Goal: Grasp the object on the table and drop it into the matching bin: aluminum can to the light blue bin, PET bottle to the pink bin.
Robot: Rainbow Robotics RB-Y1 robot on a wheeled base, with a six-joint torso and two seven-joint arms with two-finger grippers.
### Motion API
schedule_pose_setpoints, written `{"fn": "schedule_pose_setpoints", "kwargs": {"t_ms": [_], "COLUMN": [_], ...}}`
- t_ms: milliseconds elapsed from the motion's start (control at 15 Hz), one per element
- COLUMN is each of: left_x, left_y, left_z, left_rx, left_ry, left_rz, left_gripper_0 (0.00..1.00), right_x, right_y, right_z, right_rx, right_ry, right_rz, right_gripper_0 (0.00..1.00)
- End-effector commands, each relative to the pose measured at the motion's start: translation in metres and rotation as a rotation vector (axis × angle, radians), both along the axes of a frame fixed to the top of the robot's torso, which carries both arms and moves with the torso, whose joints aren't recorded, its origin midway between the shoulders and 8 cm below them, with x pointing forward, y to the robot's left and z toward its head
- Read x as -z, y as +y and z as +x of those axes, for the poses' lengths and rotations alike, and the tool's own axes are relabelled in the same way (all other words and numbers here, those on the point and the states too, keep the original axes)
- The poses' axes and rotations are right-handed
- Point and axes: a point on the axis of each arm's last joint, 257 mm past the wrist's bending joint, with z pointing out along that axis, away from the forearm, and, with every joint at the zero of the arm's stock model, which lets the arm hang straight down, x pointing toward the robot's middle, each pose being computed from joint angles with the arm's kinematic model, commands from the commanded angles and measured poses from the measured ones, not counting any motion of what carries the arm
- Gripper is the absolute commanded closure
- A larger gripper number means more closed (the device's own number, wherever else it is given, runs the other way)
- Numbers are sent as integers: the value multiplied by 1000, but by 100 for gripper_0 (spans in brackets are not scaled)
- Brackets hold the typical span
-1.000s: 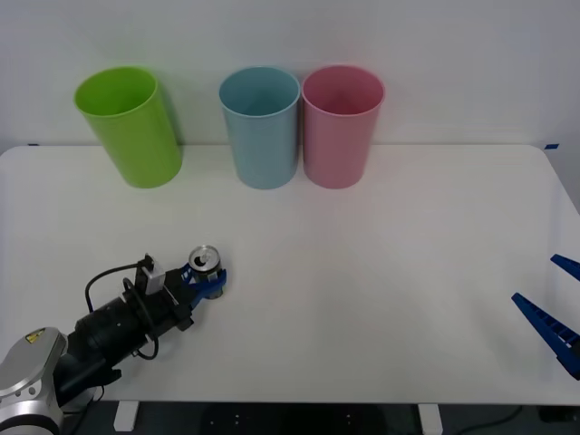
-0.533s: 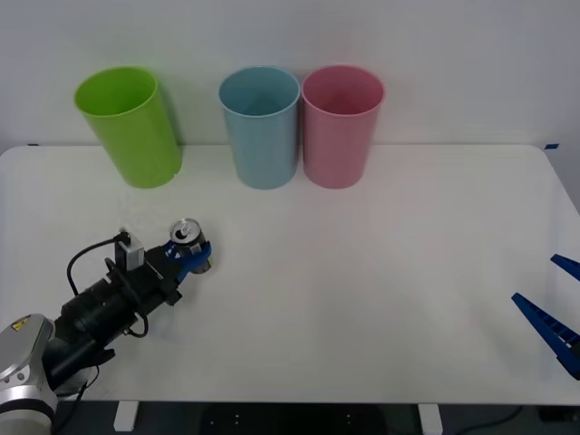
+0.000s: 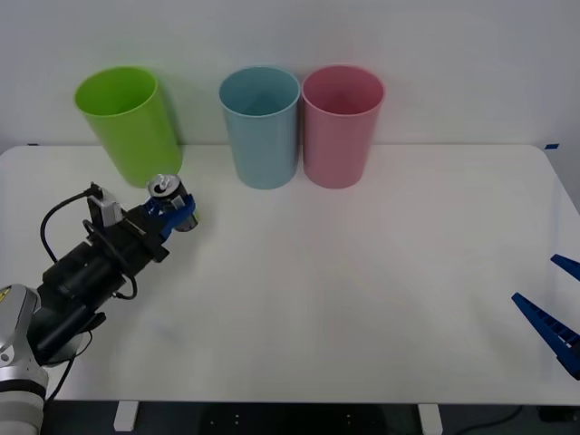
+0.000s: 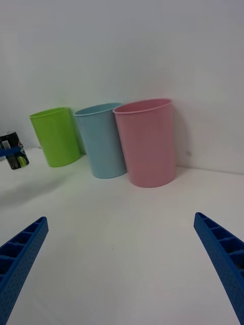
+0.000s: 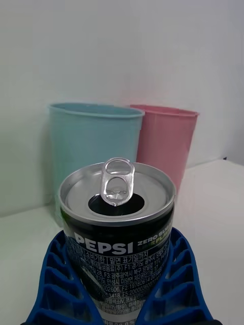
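Now lifted — aluminum can [image 3: 169,201] nearer lime green bin [image 3: 127,127].

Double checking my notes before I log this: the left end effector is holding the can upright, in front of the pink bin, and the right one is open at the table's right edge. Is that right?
Not quite. In the front view, the left end effector holds the aluminum can upright beside the lime green bin, not in front of the pink bin. The right end effector is open at the table's right edge.
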Motion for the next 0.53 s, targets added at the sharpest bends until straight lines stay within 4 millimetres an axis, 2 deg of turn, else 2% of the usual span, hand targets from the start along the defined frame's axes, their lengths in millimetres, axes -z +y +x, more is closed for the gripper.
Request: {"fn": "schedule_pose_setpoints", "kwargs": {"t_ms": [67,333,533], "left_x": [-28,-66,-101], "left_y": [0,-9,-21], "left_z": [11,25,44], "left_rx": [-15,23,27], "left_ry": [-4,-21,-56], "left_rz": [-27,-54,-52], "left_gripper_0": [100,100,99], "right_x": [0,0,0], "right_y": [0,0,0], "right_z": [0,0,0], "right_rx": [0,0,0], "right_ry": [0,0,0], "right_rz": [0,0,0], "right_gripper_0": [0,0,0]}}
